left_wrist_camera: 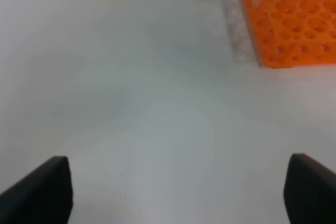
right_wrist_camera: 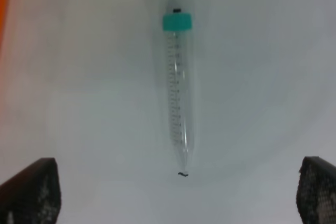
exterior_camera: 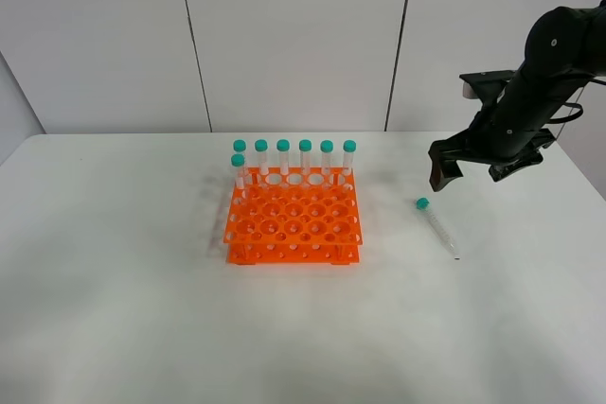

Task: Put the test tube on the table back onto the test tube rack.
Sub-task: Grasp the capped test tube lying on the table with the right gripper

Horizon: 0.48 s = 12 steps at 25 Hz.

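R gripper [right_wrist_camera: 173,191]: its two dark fingers [right_wrist_camera: 30,190] are spread wide w/ nothing btwn them, clear of the table [right_wrist_camera: 79,103]. The test tube [right_wrist_camera: 178,93] lies flat on the white top ahead of the gap, untouched. Its teal cap [right_wrist_camera: 177,21] is at the far end from the gripper and its pointed tip at the near end. The wall is clear w/ fine marks.

High view: the test tube is near the R gripper at approx 7 o'clock, cap end at 11, tip at 5. The orange test tube rack [exterior_camera: 294,219] sits at 9 o'clock of it, well apart. The rack holds 7 capped tubes [exterior_camera: 305,160]: six fill the back row, one is in the 2nd row at the left end. Their contents: can't tell.

L gripper [left_wrist_camera: 176,192]: fingers also spread wide, holding nothing, over bare table, well apart from a rack corner.
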Each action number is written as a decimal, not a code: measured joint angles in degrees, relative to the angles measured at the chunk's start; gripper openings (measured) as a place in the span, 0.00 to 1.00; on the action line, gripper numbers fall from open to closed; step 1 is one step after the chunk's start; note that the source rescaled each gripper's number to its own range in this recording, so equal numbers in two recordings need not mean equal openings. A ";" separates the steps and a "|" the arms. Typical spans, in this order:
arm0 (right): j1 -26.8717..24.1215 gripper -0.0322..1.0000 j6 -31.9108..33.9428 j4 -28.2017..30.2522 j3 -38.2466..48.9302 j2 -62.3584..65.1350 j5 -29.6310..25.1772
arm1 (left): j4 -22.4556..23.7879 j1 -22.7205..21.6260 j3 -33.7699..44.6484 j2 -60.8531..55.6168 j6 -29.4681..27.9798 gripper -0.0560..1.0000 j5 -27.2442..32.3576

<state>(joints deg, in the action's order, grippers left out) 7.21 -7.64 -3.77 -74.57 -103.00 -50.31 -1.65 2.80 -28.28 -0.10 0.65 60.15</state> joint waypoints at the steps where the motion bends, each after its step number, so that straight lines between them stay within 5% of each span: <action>1: 0.00 1.00 0.06 0.14 0.00 -0.07 0.00 | 0.00 0.00 0.00 0.00 0.00 1.00 0.00; 12: -2.47 1.00 1.27 0.26 -0.11 -7.86 -1.07 | 0.00 0.00 0.00 0.00 0.00 1.00 0.00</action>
<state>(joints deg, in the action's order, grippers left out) 4.73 -6.37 -3.51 -74.68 -110.87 -51.38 -1.65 2.80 -28.28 -0.10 0.65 60.15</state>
